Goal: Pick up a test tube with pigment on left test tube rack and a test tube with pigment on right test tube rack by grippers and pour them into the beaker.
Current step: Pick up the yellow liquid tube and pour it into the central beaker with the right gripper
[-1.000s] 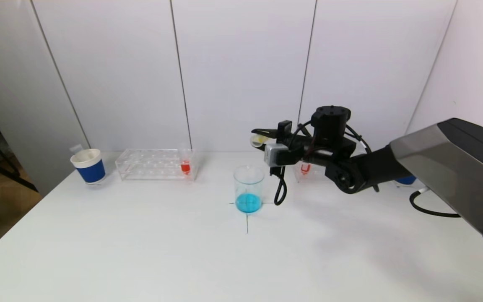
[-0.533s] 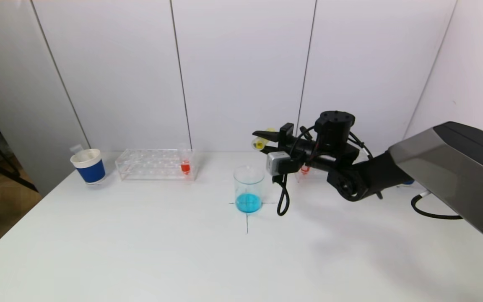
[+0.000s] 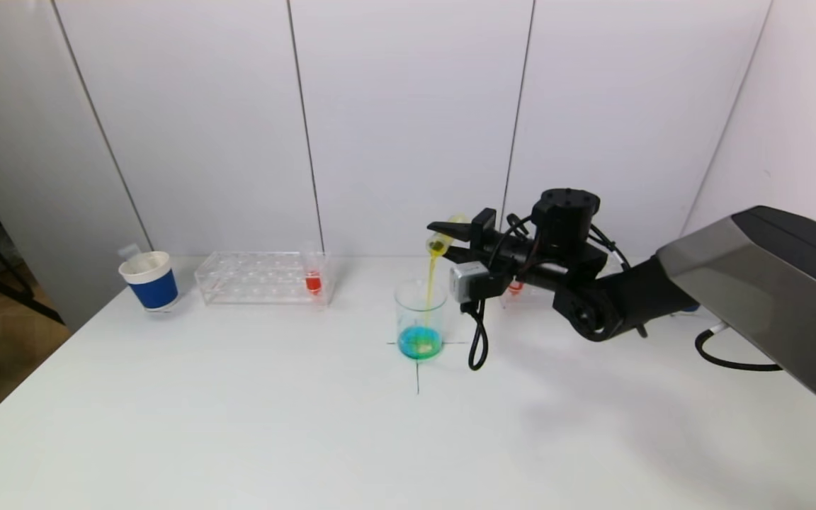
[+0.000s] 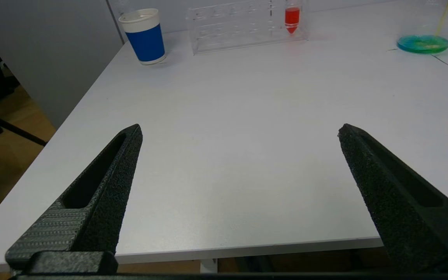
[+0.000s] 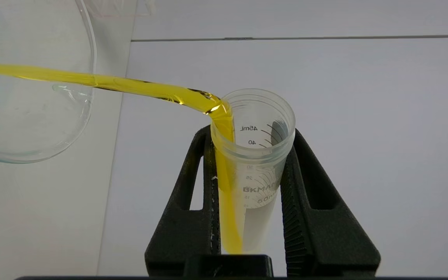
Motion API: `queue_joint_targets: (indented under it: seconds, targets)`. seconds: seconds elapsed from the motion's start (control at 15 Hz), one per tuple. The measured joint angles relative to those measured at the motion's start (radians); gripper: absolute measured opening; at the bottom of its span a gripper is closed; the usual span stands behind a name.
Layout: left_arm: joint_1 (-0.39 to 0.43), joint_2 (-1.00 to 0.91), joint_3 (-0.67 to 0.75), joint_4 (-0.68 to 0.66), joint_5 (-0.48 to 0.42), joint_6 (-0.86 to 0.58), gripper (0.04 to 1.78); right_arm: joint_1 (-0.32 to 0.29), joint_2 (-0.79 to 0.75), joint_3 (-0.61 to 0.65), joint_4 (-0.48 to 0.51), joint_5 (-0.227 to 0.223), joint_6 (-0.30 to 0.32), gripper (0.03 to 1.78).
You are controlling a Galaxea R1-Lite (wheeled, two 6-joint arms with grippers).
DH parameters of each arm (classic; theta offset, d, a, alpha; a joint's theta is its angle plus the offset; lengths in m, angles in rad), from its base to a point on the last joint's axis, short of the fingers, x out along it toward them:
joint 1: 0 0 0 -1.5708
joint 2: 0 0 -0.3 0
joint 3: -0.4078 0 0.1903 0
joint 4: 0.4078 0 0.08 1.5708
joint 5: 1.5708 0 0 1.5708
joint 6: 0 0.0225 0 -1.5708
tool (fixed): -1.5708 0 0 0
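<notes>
Pouring: my right gripper (image 3: 450, 237) is clamped tight on the tube (image 3: 445, 236), tipped mouth-down over the beaker (image 3: 420, 319), and a thin yellow stream (image 3: 430, 283) runs from its lip into the glass
Right jaws: closed on both sides of the tube's (image 5: 249, 171) barrel just below the rim, seen from my right wrist; the yellow stream (image 5: 91, 81) leaves the lip as one smooth ribbon
Left jaws: my left gripper (image 4: 239, 132) is spread wide with nothing between its fingers, parked well above tabletop height, off the near left edge of the table (image 4: 228, 155)
Done, as I judge it: blue liquid already lies in the beaker's (image 4: 426, 27) bottom, greening where the yellow lands, so one pour looks finished and this is the second
Left to do, as I judge it: drain the last yellow, right the tube, put it away
Left rack (image 3: 263, 276): clear plastic block of round holes, far left of the beaker; one tube of red (image 3: 313, 280) stands at its right end
Right rack (image 3: 521, 292): mostly hidden behind my arm; a tube of red (image 3: 515, 286) shows in it
Tube: clear smooth plastic cylinder, printed volume marks on the wall
Beaker: thin clear glass, straight wall, standing on a pen-drawn cross
Cup (image 3: 149, 280): white with a blue band, far left, beside the left rack
Table: flat matte white
</notes>
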State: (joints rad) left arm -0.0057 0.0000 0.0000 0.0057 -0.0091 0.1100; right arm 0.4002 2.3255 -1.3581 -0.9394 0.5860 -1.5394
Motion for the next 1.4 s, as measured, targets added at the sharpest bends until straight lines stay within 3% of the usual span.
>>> queue_joint_targets:
  seconds: [1.4]
  targets:
    - [0.0,0.0,0.0,0.0,0.0,0.0,1.76,0.011,-0.026,-0.011,0.013,-0.001,-0.203,0.5]
